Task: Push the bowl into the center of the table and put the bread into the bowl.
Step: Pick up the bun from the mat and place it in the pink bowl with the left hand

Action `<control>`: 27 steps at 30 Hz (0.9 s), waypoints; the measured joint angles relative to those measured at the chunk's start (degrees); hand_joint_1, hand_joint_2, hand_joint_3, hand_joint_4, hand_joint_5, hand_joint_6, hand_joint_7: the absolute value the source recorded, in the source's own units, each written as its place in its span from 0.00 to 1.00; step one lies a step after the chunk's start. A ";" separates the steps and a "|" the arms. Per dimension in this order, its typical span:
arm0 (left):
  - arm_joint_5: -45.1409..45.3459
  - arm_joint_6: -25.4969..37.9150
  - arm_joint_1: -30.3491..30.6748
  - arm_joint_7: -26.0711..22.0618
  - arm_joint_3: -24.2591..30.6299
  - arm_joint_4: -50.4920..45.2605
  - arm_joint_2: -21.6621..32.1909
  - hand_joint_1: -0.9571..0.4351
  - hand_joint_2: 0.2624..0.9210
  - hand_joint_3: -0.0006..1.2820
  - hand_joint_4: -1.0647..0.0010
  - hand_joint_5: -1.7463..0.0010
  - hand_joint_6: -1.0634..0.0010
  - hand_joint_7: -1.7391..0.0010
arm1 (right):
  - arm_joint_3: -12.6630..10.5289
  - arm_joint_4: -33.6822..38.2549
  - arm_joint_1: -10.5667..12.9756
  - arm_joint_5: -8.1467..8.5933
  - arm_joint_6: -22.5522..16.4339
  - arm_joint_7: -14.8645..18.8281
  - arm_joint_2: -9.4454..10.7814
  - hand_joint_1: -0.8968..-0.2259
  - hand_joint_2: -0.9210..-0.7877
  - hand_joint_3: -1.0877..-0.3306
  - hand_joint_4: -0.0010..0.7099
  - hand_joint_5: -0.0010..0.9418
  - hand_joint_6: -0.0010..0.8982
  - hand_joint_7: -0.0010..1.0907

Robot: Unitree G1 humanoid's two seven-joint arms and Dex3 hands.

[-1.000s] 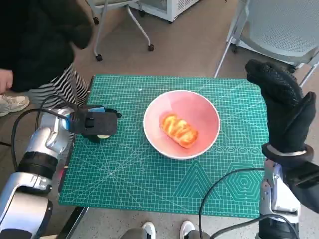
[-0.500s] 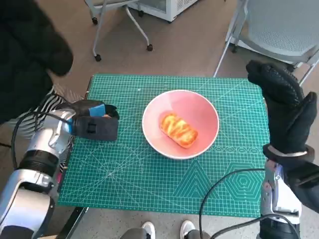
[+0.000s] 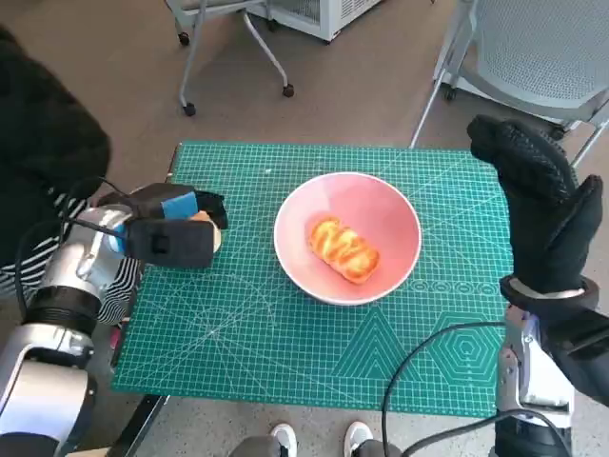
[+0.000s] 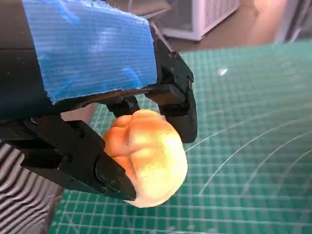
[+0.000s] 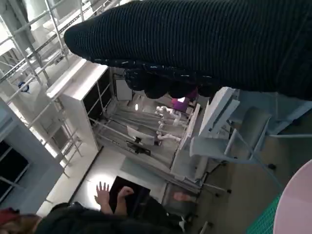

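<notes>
Over the last second the left hand (image 3: 169, 231) has come up off the green mat near the table's (image 3: 285, 371) left edge, and a pale round piece of bread (image 3: 203, 228) now shows between its fingers, where before only a sliver of something light peeked out under the hand. The left wrist view confirms the grasp: the bread (image 4: 146, 158) sits clamped between the black fingers (image 4: 178, 102), its browned top toward the blue-taped back and its paler underside hanging clear above the mat. That suggests the pick-up is done and the carry toward the bowl is the step in hand. The pink bowl (image 3: 395, 214) stands near the middle of the table, so the push appears finished, and it already holds another glazed, golden bread roll (image 3: 343, 249). The held bread is to the left of the bowl, near its rim but not over it, so the hand needs to travel rightward and clear the rim before letting go. The right hand (image 3: 538, 205) stands raised at the table's right edge, fingers up and together, grasping nothing, apart from the bowl. A person in dark clothing has drawn back at the upper left.
</notes>
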 measured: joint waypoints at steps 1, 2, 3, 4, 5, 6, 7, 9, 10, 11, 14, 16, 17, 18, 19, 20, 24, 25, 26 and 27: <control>-0.72 0.09 0.24 -0.64 0.77 -1.62 0.28 0.69 0.99 0.02 0.27 0.38 0.38 0.35 | 0.00 0.00 0.00 0.01 0.01 0.02 0.00 0.32 0.00 0.43 0.26 0.00 0.01 0.54; -1.75 0.18 0.56 -1.42 1.72 -3.92 0.64 0.69 0.99 0.02 0.27 0.39 0.38 0.35 | -0.02 0.00 0.00 0.02 0.02 0.03 -0.01 0.32 0.00 0.43 0.26 0.00 0.01 0.54; -2.72 0.34 0.74 -1.99 2.52 -5.84 0.86 0.69 0.99 0.02 0.26 0.40 0.38 0.34 | -0.03 0.00 0.00 0.03 0.02 0.03 -0.02 0.32 0.00 0.43 0.26 0.00 0.01 0.54; -3.49 0.56 0.94 -2.47 3.36 -7.97 1.07 0.69 0.99 0.01 0.26 0.41 0.38 0.34 | -0.03 0.00 -0.01 0.04 0.02 0.04 -0.03 0.32 0.00 0.43 0.26 0.00 0.01 0.54; -4.41 0.87 1.08 -2.86 4.17 -10.21 1.23 0.69 0.99 0.01 0.24 0.43 0.37 0.33 | -0.03 0.00 -0.02 0.04 0.02 0.04 -0.03 0.32 0.00 0.43 0.26 0.00 0.01 0.54; -5.14 1.20 1.30 -3.20 5.06 -12.41 1.38 0.69 0.98 0.01 0.23 0.44 0.36 0.33 | -0.03 0.00 -0.04 0.04 0.02 0.04 -0.03 0.33 0.00 0.43 0.26 0.00 0.01 0.54; -5.77 1.47 1.48 -3.43 5.80 -14.60 1.52 0.69 0.98 0.01 0.22 0.46 0.35 0.33 | -0.03 0.00 -0.06 0.04 0.02 0.04 -0.03 0.33 0.00 0.43 0.26 0.00 0.01 0.54; -7.43 2.11 1.97 -3.92 7.35 -19.29 1.86 0.69 0.97 0.00 0.20 0.48 0.34 0.33 | -0.03 0.00 -0.11 0.04 0.02 0.05 -0.03 0.33 0.00 0.43 0.26 0.00 0.01 0.54; -7.94 2.39 2.18 -4.09 8.03 -21.22 1.91 0.69 0.97 0.00 0.20 0.48 0.34 0.33 | -0.05 0.00 -0.11 0.06 0.02 0.06 -0.04 0.33 0.00 0.43 0.26 0.00 0.01 0.54; -8.75 2.84 2.40 -4.33 8.71 -23.68 1.94 0.69 0.96 0.00 0.19 0.49 0.33 0.33 | -0.06 0.00 -0.11 0.07 0.03 0.06 -0.05 0.33 0.00 0.43 0.26 0.00 0.01 0.54; -10.59 4.00 2.87 -4.88 10.38 -30.15 1.76 0.69 0.95 0.00 0.17 0.50 0.32 0.34 | -0.06 -0.01 -0.12 0.08 0.12 0.08 -0.07 0.32 0.00 0.43 0.26 0.00 0.01 0.54; -11.72 4.87 2.99 -5.06 11.12 -34.17 1.37 0.69 0.95 0.00 0.15 0.51 0.32 0.35 | -0.07 -0.01 -0.12 0.09 0.21 0.08 -0.08 0.32 0.00 0.43 0.26 0.00 0.01 0.54; -11.98 5.40 3.02 -5.04 11.46 -36.39 0.93 0.69 0.95 0.00 0.15 0.51 0.32 0.35 | -0.07 -0.02 -0.11 0.10 0.27 0.09 -0.10 0.32 0.00 0.43 0.26 0.00 0.01 0.54; -12.20 5.80 3.02 -5.04 11.69 -38.35 0.44 0.69 0.94 0.00 0.15 0.51 0.32 0.35 | -0.07 -0.02 -0.12 0.10 0.35 0.10 -0.11 0.32 0.00 0.43 0.26 0.00 0.01 0.54; -12.34 6.29 3.01 -5.00 11.84 -40.53 -0.29 0.69 0.94 0.00 0.15 0.51 0.32 0.35 | -0.07 -0.02 -0.12 0.12 0.48 0.15 -0.11 0.32 0.00 0.43 0.26 0.00 0.01 0.54; -12.35 6.83 2.99 -4.97 11.83 -42.75 -0.98 0.69 0.95 0.00 0.15 0.50 0.32 0.35 | -0.06 -0.02 -0.11 0.13 0.60 0.23 -0.11 0.32 0.00 0.43 0.26 0.00 0.01 0.54; -12.00 8.35 2.58 -4.97 10.84 -48.45 -4.29 0.69 0.95 0.00 0.18 0.47 0.33 0.36 | -0.03 -0.04 -0.12 0.14 0.70 0.37 -0.11 0.32 0.00 0.43 0.26 0.00 0.01 0.55; -11.82 8.47 2.37 -4.96 10.34 -49.12 -5.12 0.69 0.95 0.00 0.17 0.46 0.33 0.37 | -0.04 -0.04 -0.11 0.14 0.71 0.40 -0.11 0.32 0.00 0.43 0.26 0.00 0.01 0.55; -11.58 8.50 2.12 -4.96 9.80 -49.63 -5.96 0.69 0.95 0.00 0.17 0.46 0.32 0.38 | -0.05 -0.04 -0.12 0.14 0.71 0.42 -0.11 0.32 0.00 0.43 0.26 0.00 0.01 0.55; -11.37 8.49 1.89 -4.95 9.31 -49.90 -6.77 0.69 0.95 0.00 0.17 0.45 0.32 0.39 | -0.05 -0.04 -0.12 0.14 0.71 0.45 -0.11 0.32 0.00 0.43 0.26 0.00 0.01 0.55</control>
